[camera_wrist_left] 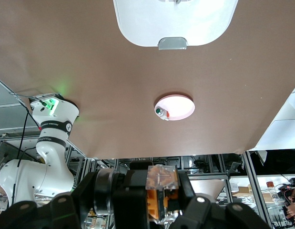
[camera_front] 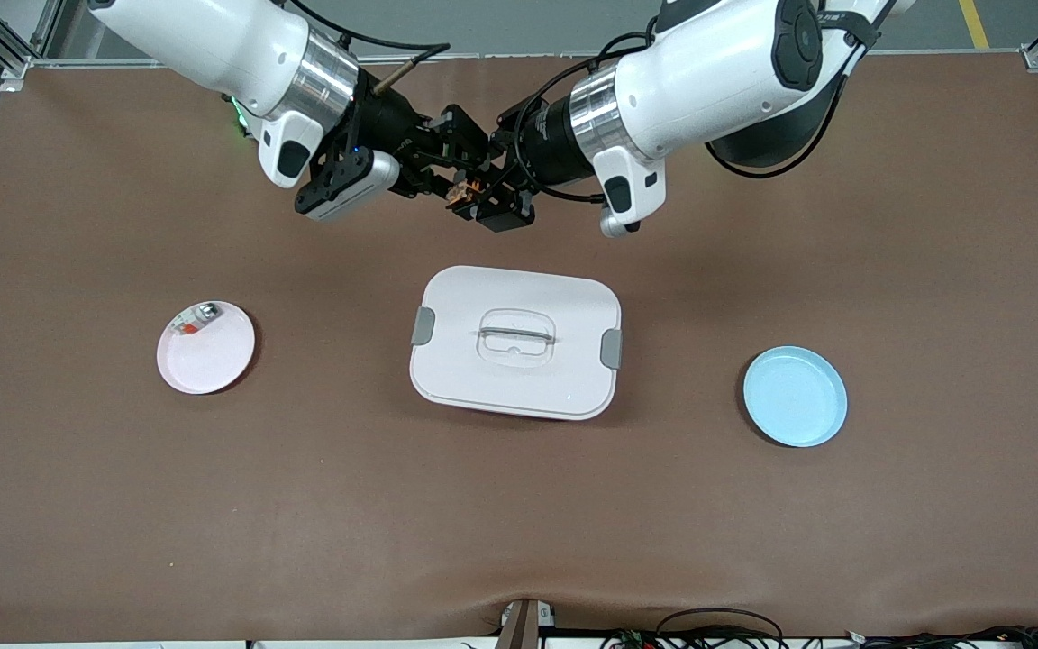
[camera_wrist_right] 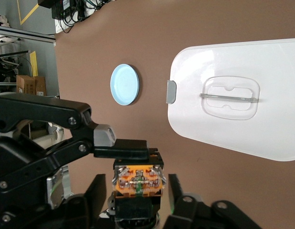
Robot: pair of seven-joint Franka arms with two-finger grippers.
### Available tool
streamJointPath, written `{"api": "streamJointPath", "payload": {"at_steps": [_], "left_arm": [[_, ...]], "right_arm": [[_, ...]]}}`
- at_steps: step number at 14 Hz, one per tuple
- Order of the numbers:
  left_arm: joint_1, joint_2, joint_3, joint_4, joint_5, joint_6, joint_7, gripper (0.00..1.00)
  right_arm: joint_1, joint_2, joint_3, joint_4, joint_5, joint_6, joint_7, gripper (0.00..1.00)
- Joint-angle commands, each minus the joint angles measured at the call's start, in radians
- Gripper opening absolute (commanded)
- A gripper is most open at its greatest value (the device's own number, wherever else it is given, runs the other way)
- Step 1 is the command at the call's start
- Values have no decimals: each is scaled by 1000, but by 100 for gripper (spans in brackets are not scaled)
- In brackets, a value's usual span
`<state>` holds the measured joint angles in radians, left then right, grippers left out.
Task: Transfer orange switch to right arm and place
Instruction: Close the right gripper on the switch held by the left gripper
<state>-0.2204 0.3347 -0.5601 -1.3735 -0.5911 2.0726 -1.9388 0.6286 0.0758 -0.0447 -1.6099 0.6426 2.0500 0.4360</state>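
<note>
Front: left claw [camera_front: 494, 200] and right claw [camera_front: 447, 169] meeting in the air over the counter [camera_front: 519, 505], orange switch [camera_front: 465, 190] pinched between | Left wrist: clenched on switch [camera_wrist_left: 161, 193]; pink plate [camera_wrist_left: 175, 106] below | Right wrist: own fingers spread either side of switch [camera_wrist_right: 138, 180]; blue plate [camera_wrist_right: 124, 84], white lidded box [camera_wrist_right: 238, 100] on counter.

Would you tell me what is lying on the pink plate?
A small silvery-clear part with a red-orange bit lies on the pink plate, near its rim. Nothing else shows there; the part's underside is hidden.
</note>
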Motion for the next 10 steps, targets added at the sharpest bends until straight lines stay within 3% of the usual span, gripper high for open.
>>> {"api": "streamJointPath", "payload": {"at_steps": [1,9,10], "left_arm": [[-4,-14,-1,4,22,1,-29,0],[-2,-14,-1,4,22,3,-14,0],[-1,-14,-1,4,22,3,-12,16]], "right_arm": [[8,7,-9,1,-3,10,-6,0],[10,12,-9,-1,0,10,-6,0],[10,12,-9,-1,0,9,-6,0]]}}
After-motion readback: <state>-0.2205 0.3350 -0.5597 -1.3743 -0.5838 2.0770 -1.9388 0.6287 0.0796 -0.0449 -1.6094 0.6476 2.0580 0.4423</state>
